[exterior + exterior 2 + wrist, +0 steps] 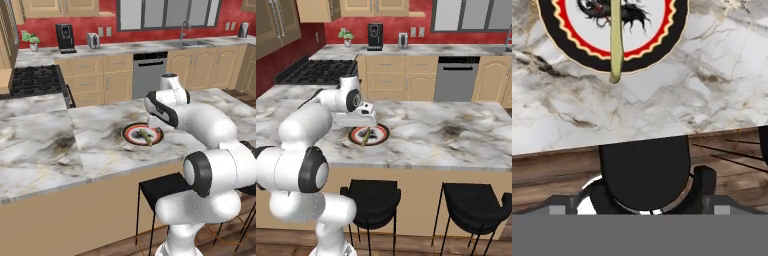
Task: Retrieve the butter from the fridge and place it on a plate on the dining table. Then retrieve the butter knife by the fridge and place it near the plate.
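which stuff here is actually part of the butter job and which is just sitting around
Part of the job:
butter, lying across the plate
plate
dining table
gripper, open, above the plate

Just sitting around:
stools
coffee machine
toaster
potted plant
stove
dishwasher

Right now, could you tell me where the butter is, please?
The butter lies across the plate on the dining table, near its front edge above a black stool; in the hand view one end overhangs the plate's rim.

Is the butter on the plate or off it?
On it: the butter lies across the plate, one end overhanging the rim above the dining table.
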### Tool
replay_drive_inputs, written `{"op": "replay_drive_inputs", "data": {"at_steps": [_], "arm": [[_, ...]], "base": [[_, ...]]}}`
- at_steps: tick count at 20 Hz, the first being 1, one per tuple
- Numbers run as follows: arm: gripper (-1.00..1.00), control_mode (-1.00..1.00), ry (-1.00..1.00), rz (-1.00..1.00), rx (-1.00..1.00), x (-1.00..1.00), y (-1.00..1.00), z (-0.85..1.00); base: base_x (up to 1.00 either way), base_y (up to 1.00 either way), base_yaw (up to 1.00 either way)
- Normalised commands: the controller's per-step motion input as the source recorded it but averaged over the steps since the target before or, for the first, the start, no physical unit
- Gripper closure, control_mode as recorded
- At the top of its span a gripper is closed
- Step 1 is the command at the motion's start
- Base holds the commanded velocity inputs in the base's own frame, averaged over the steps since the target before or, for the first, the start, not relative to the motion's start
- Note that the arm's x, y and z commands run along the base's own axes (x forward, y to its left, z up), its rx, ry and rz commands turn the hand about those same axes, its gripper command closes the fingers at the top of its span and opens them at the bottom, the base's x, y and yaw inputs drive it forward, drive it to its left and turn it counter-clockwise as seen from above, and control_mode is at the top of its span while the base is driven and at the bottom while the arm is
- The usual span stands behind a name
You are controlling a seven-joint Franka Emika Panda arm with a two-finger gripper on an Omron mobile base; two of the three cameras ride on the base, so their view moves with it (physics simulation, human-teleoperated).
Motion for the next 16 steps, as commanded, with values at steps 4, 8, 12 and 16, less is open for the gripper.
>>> {"op": "replay_drive_inputs", "data": {"at_steps": [4,8,12,16], "arm": [[-1.0,-1.0,0.0,0.02,0.09,-1.0,-0.06,0.0],[-1.0,-1.0,-0.02,0.02,0.02,-1.0,0.0,0.31],[-1.0,-1.0,0.01,0.0,-0.05,-0.84,0.0,0.16],[-1.0,-1.0,0.05,0.0,-0.01,-0.04,-0.01,0.0]], "base": [[0.0,0.0,0.0],[0.0,0.0,0.0],[0.0,0.0,0.0],[0.0,0.0,0.0]]}}
